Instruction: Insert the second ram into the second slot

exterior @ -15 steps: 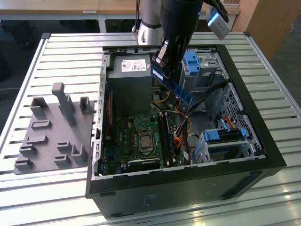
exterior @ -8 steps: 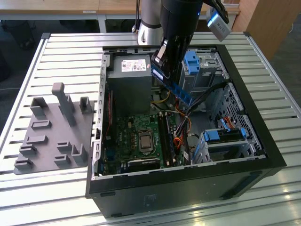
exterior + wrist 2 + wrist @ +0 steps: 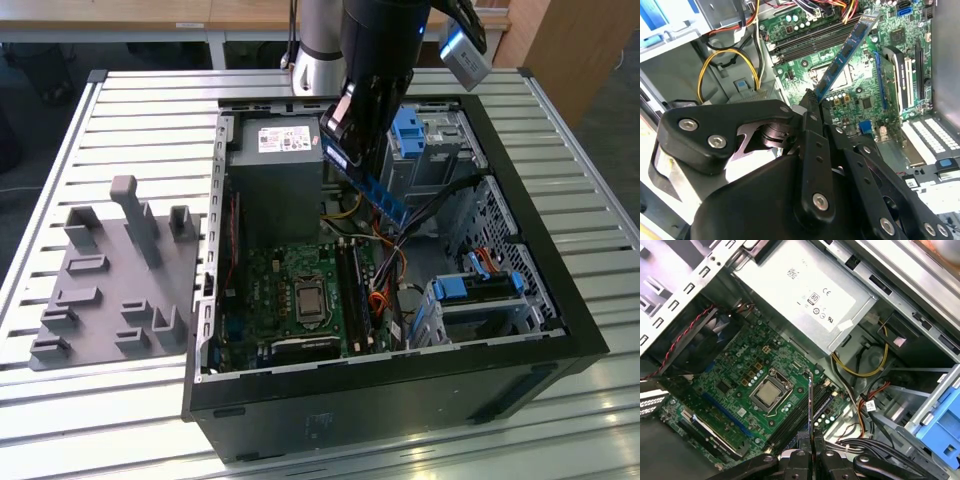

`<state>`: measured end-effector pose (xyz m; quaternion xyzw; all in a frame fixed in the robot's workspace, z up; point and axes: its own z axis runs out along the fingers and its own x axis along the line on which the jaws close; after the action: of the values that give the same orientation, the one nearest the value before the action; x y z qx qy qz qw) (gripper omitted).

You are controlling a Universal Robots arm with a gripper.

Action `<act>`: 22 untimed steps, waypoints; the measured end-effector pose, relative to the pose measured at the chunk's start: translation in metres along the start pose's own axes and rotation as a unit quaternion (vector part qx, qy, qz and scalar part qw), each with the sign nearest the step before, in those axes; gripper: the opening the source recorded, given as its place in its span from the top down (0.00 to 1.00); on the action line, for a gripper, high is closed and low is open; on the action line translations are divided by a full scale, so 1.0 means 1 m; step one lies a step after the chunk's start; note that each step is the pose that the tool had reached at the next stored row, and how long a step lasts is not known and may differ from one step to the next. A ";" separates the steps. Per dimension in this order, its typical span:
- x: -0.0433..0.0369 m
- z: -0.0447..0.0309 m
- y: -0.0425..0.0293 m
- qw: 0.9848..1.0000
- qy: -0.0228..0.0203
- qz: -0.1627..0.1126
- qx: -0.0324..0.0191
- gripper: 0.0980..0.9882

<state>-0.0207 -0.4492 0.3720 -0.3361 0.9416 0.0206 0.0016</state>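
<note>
Slatted table point(image 3: 150, 110) bears computer case point(image 3: 400, 410) and grey fixture point(image 3: 110, 300).

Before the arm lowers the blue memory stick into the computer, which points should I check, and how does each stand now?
1. The second ram is clamped in the fingers: ok.
2. Ram clear above the motherboard: ok.
3. Ram level with the memory slots: not ok, it hangs tilted.
4. Target slot empty: cannot tell.
5. The cables clear of the slots: cannot tell.
</note>
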 end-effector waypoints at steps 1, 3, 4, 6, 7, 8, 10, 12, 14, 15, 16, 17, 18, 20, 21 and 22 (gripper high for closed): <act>0.0000 0.0000 0.0000 1.000 0.000 0.003 0.000 0.96; 0.0000 0.0000 0.0000 1.000 0.000 0.009 0.000 0.96; 0.0000 0.0000 0.0000 1.000 0.000 0.012 0.000 0.96; 0.0000 0.0000 0.0000 1.000 -0.001 0.017 0.000 0.96; 0.0000 0.0000 0.0000 1.000 -0.001 0.020 0.000 0.96; 0.0000 0.0000 0.0000 1.000 -0.001 0.022 0.000 0.96; 0.0000 0.0000 0.0000 1.000 -0.001 0.027 0.000 0.96; 0.0000 0.0000 0.0000 0.999 -0.001 0.032 0.001 0.96; 0.0000 0.0000 0.0000 0.999 -0.001 0.038 0.001 0.96; 0.0000 0.0000 0.0000 0.999 -0.002 0.041 0.001 0.96; 0.0000 0.0000 0.0000 0.999 -0.002 0.044 0.001 0.96; 0.0000 0.0000 0.0000 0.999 -0.002 0.047 0.001 0.96; 0.0000 0.0000 0.0000 0.999 -0.002 0.051 0.001 0.96; 0.0000 0.0000 0.0000 0.998 -0.002 0.057 0.001 0.96; 0.0000 0.0000 0.0000 0.998 -0.002 0.060 0.001 0.96; 0.0000 0.0000 0.0000 0.998 -0.002 0.063 0.001 0.96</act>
<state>-0.0207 -0.4492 0.3720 -0.2764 0.9608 0.0205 0.0029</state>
